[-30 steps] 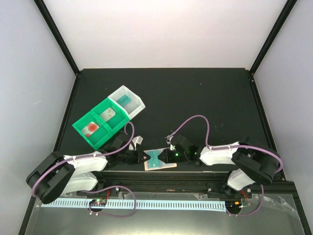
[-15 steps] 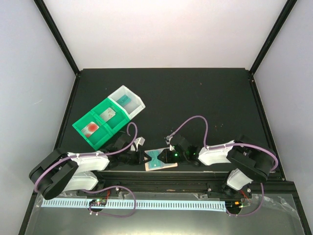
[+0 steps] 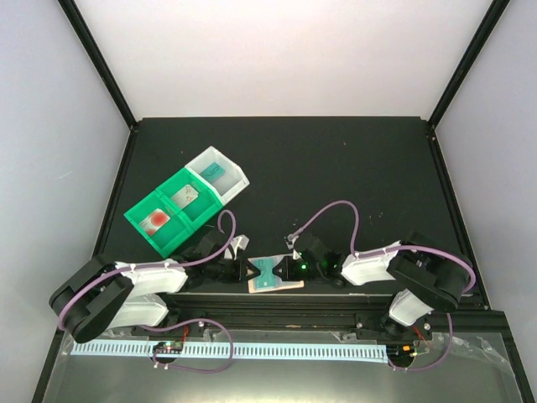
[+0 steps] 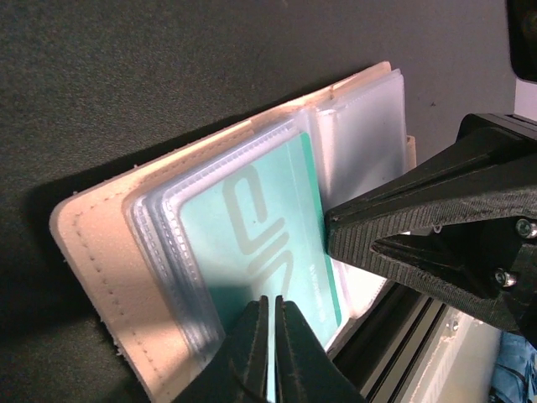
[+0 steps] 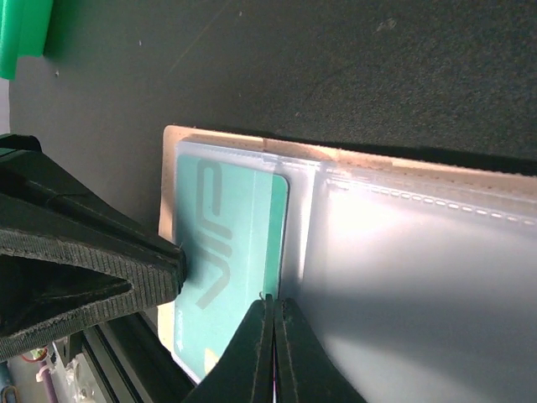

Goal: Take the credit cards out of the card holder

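The card holder [image 3: 289, 285] lies open near the table's front edge, with a peach-tan rim [image 4: 92, 243] and clear sleeves [image 5: 403, 269]. A teal card [image 4: 260, 210] sits in its left sleeve and also shows in the right wrist view [image 5: 226, 235]. My left gripper [image 3: 250, 270] is slightly open, and its tips [image 4: 273, 300] rest on the teal card's near end. My right gripper [image 3: 284, 269] is shut, and its tips [image 5: 273, 300] sit at the card's inner edge by the fold. Three cards lie in the bins: a red-blotched card [image 3: 156, 221], a pale card [image 3: 185, 195] and a teal card [image 3: 213, 170].
A green bin [image 3: 168, 228] joined to a white bin [image 3: 231, 178] stands at the left middle of the black table. A black rail [image 3: 277, 304] runs just in front of the holder. Black frame posts stand at the table's back corners.
The left arm has shifted slightly. The right arm has settled a little. Both grippers stay on the holder, which has not moved.
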### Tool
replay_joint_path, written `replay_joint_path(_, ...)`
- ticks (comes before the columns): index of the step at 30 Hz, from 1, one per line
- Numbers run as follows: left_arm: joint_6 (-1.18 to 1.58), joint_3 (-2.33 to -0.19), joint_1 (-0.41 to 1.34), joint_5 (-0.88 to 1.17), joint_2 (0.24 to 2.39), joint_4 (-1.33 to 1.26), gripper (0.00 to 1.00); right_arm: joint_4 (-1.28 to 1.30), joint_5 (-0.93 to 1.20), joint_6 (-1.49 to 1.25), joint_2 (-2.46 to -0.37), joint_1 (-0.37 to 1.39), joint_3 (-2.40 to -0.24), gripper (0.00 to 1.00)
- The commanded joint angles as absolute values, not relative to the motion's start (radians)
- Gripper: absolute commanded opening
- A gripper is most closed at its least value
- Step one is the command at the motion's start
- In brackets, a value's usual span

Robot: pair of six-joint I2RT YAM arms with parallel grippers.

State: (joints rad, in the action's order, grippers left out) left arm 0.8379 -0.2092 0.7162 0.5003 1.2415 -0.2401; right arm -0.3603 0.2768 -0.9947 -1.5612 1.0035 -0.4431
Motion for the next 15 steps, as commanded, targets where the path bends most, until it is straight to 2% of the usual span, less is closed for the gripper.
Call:
replay_joint_path(1, 0.832, -0.195, 0.726, 0.466, 1.212, -0.174, 0.08, -0.401, 0.27, -0.997, -1.533, 1.009, -0.414, 0.01)
replay_joint_path(6, 0.83, -0.194, 0.726, 0.439, 1.151, -0.134, 0.15, -0.402, 0.257, -1.005, -1.502, 1.009, -0.39, 0.01)
replay_joint_path(9, 0.828, -0.181, 0.726, 0.431, 1.152, -0.144, 0.15, -0.388, 0.25, -1.003, -1.489, 1.009, -0.387, 0.01)
replay_joint_path(11, 0.832, -0.177, 0.726, 0.444, 1.166, -0.162, 0.11, -0.374, 0.25, -0.998, -1.489, 1.009, -0.397, 0.01)
replay_joint_path(15, 0.833, -0.184, 0.726, 0.452, 1.198, -0.163, 0.03, -0.382, 0.274, -0.999, -1.505, 1.009, -0.418, 0.09)
